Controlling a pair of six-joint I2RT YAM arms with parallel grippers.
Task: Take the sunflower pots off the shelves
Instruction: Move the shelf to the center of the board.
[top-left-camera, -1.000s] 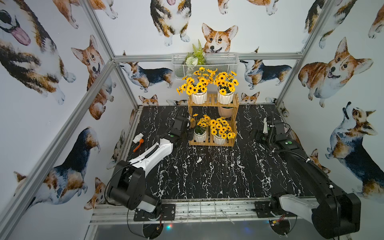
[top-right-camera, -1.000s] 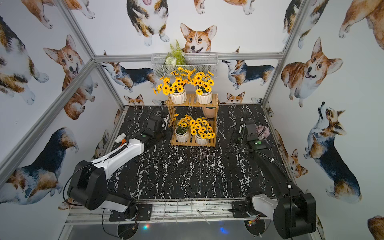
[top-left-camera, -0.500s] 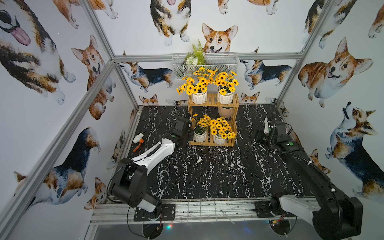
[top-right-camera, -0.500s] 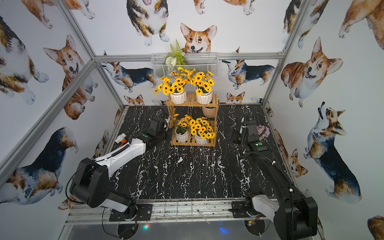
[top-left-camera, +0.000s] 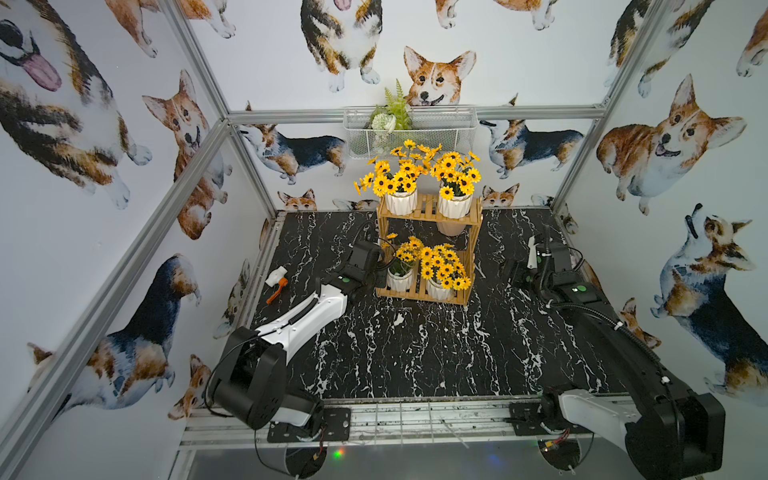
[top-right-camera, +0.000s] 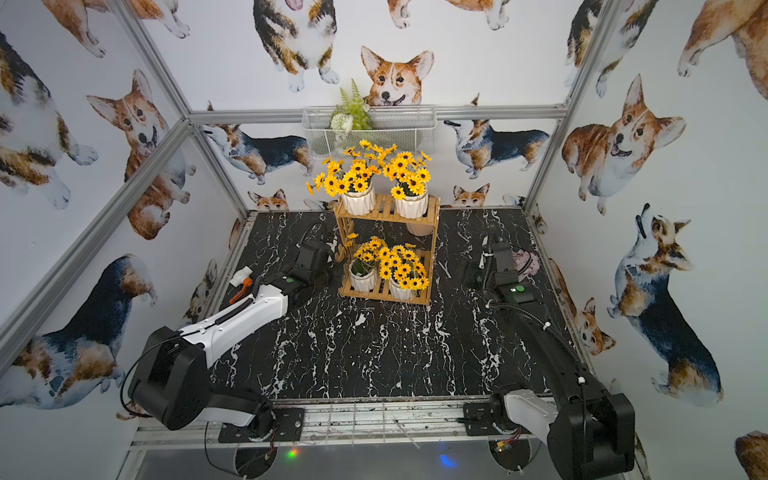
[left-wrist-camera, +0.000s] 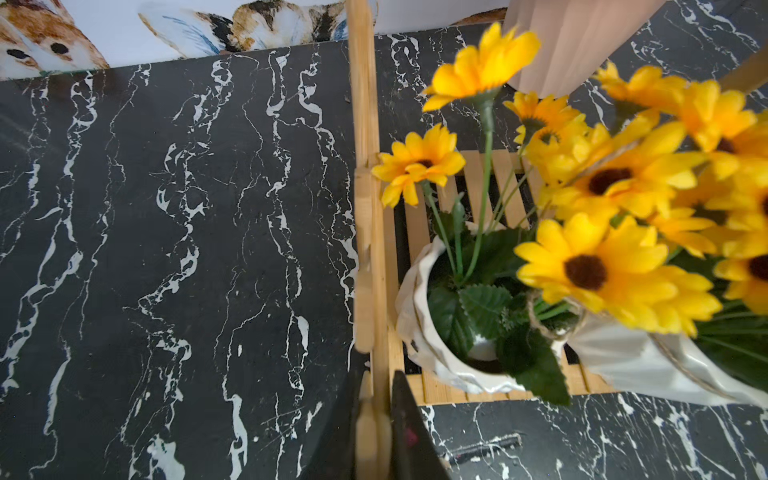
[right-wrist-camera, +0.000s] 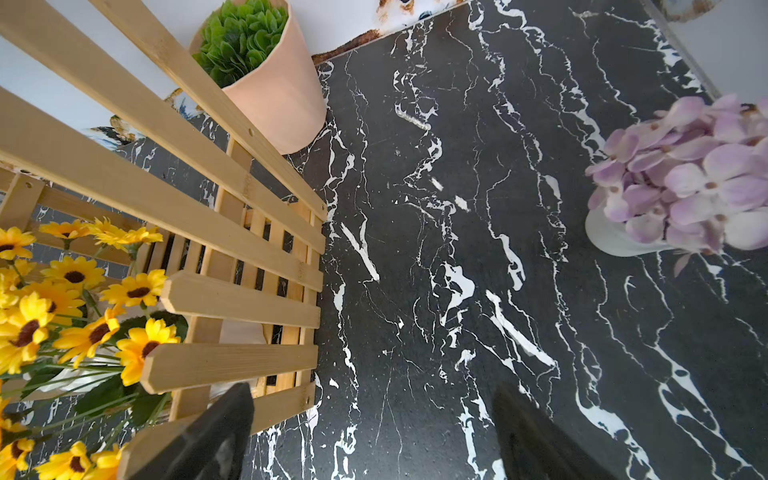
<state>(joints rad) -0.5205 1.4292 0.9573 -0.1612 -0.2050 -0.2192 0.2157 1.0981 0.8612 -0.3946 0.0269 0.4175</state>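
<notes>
Sunflower pots (top-left-camera: 400, 202) crowd the shelves (top-left-camera: 428, 212); left tool (left-wrist-camera: 376, 432) clenches their side post (left-wrist-camera: 362, 124), right tool (right-wrist-camera: 374, 436) released alongside.

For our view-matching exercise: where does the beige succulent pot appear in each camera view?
Top view: beige pot behind the shelves, seen under the upper tier.
Top view: same spot.
Left wrist: beyond the sunflowers, plant cropped.
Right wrist: behind the slats, succulent showing.
Shared landmark: the shelves.

Wooden shelves (top-left-camera: 428, 206), glossy ribbed sunflower pots (top-left-camera: 401, 203), matt marbled tabletop (top-left-camera: 415, 345).
</notes>
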